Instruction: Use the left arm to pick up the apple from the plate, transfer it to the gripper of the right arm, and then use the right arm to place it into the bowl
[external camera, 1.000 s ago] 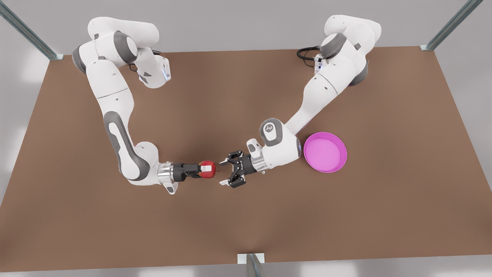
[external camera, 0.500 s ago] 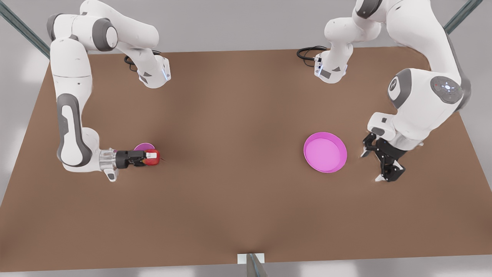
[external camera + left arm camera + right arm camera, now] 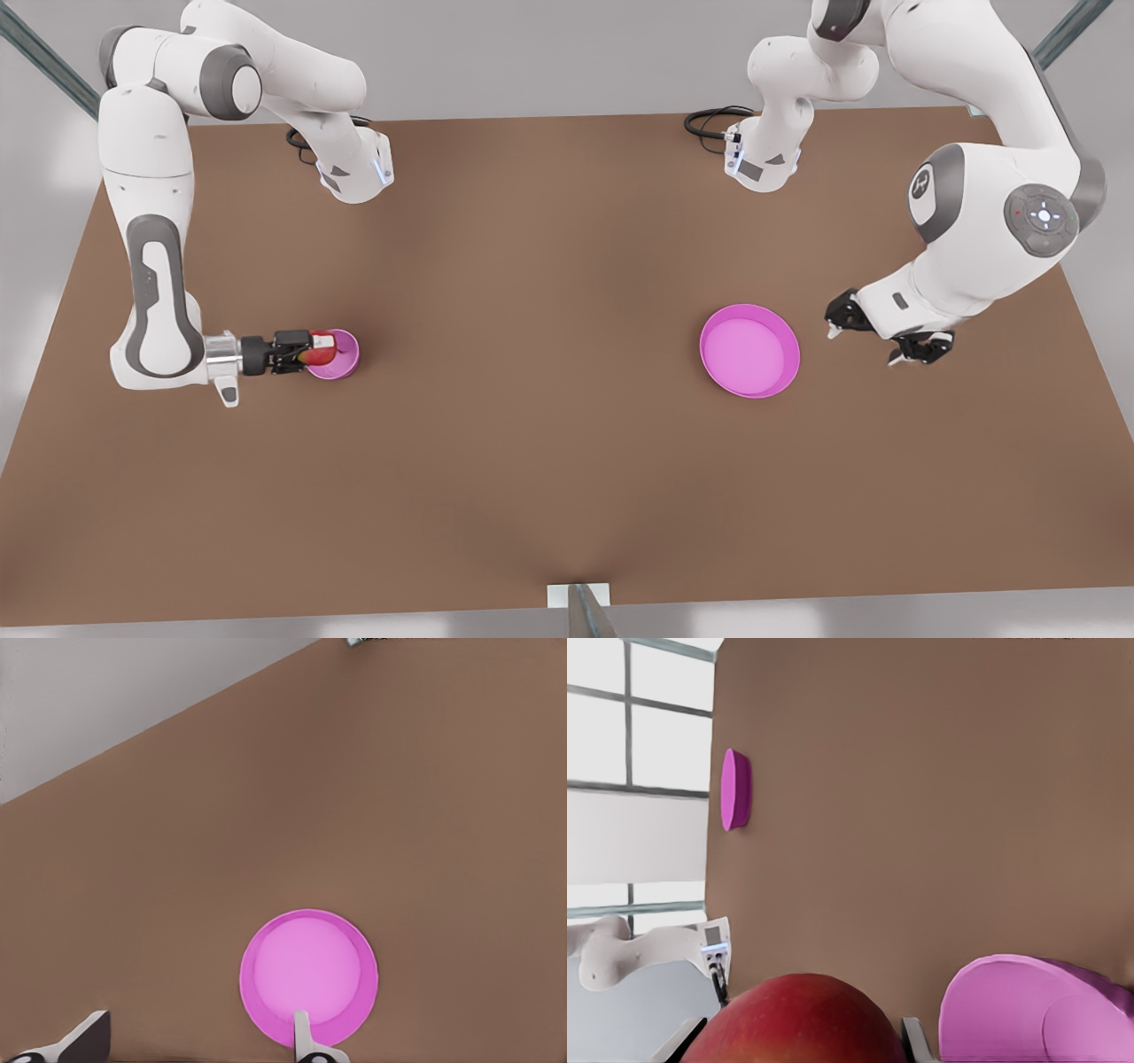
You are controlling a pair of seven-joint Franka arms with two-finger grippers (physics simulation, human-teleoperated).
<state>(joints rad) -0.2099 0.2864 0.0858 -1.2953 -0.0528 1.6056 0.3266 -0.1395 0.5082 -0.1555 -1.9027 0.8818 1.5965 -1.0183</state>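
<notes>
Front view has the right gripper [image 3: 306, 348] pinching the small round red apple with the yellow-green patch [image 3: 321, 353]. The small deep pink-purple bowl [image 3: 348, 357] sits right at its fingertips, with the apple overlapping the bowl's near edge rather than its middle. In the right wrist view the apple [image 3: 797, 1020] is clamped between the jaws and the bowl [image 3: 1028, 1010], off to one side in this sideways view, is really below it, though I can't tell how high it hangs above the rim. If the jaws let go here, I reckon the apple drops into the bowl. Pushing further ahead at a low height could shove the bowl along with the fingers. The left gripper [image 3: 864, 344] just waits with its fingers [image 3: 303, 1038] spread and nothing in them. The wide shallow magenta plate [image 3: 749, 350] lies empty just ahead of it, so no trouble there unless it swings down into the plate.
</notes>
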